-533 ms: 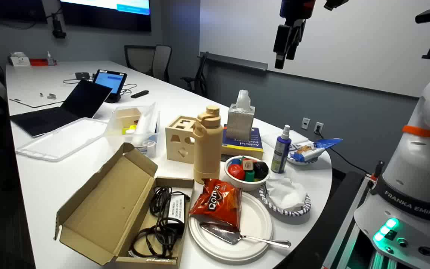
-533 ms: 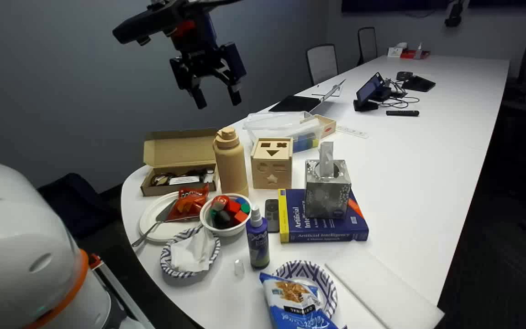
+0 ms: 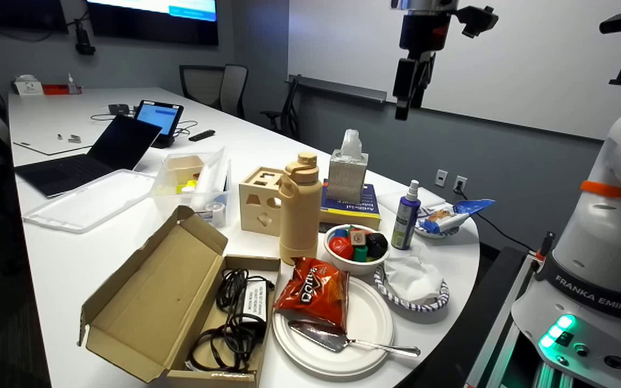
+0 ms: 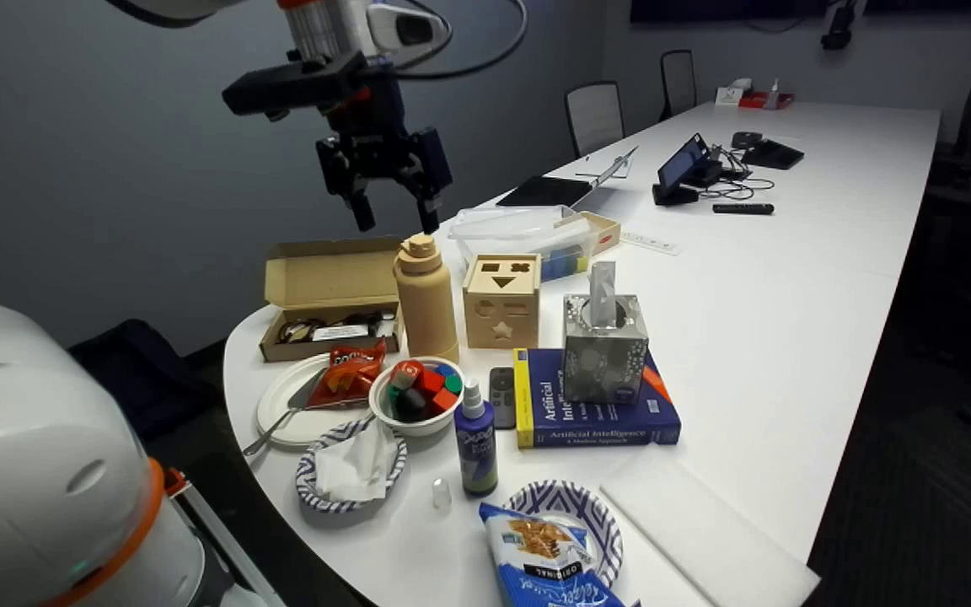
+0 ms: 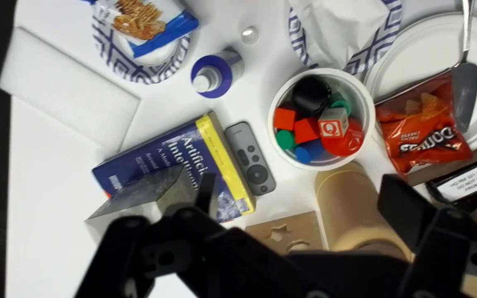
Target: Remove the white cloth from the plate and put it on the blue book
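The white cloth (image 3: 414, 277) lies crumpled in a small patterned plate (image 3: 442, 302) near the table's rounded end. The cloth (image 4: 356, 465) and plate (image 4: 307, 485) also show in another exterior view, and the cloth (image 5: 338, 29) is at the top of the wrist view. The thick blue book (image 4: 612, 434) with a yellow spine edge lies flat, with a silver tissue box (image 4: 608, 362) on it; the book (image 5: 151, 155) is left of centre in the wrist view. My gripper (image 4: 397, 222) is open and empty, pointing down, high above the table. It also shows in an exterior view (image 3: 408, 110).
A tall tan bottle (image 4: 428, 303) and a wooden shape cube (image 4: 502, 308) stand near the book. A bowl of blocks (image 3: 356, 264) and a purple spray bottle (image 3: 406, 215) stand close to the cloth. A chip bag (image 3: 316, 293) and cake server (image 3: 332, 338) lie on a white plate (image 3: 337, 369).
My gripper has moved lower in both exterior views, still open. The cloth, plates, book and other objects have not moved.
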You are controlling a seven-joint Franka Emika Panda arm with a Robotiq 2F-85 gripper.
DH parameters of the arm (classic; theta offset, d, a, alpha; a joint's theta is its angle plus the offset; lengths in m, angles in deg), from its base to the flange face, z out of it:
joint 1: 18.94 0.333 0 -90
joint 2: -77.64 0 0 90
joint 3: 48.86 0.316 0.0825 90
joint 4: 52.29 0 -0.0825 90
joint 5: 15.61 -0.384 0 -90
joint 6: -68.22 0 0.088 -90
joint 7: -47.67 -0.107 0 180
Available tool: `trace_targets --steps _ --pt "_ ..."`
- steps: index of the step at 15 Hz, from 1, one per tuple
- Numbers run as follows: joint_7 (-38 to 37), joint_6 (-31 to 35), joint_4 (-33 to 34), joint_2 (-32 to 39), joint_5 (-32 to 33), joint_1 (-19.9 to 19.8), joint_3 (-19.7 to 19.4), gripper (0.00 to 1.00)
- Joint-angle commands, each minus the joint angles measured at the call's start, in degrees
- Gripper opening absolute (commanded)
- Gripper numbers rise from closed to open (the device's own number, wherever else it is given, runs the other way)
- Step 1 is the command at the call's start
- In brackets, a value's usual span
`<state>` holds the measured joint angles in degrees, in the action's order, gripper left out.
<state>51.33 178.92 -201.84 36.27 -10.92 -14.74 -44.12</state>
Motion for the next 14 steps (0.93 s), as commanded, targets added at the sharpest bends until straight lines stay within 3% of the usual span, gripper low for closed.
trace_targets --steps 1,3,4,6,14 --pt "4.9 5.2 -7.1 2.6 -7.3 4.2 -4.3 1.00" --pt "7.3 6.6 -10.9 3.9 -11.5 5.6 -5.5 1.00" --pt "8.1 5.3 -7.7 7.8 -12.8 5.8 -5.8 1.00" --pt "9.7 6.0 -9.1 9.0 -14.3 5.7 -6.4 1.00" --pt "21.5 18.6 -9.2 23.4 -18.8 5.1 -10.9 1.00"
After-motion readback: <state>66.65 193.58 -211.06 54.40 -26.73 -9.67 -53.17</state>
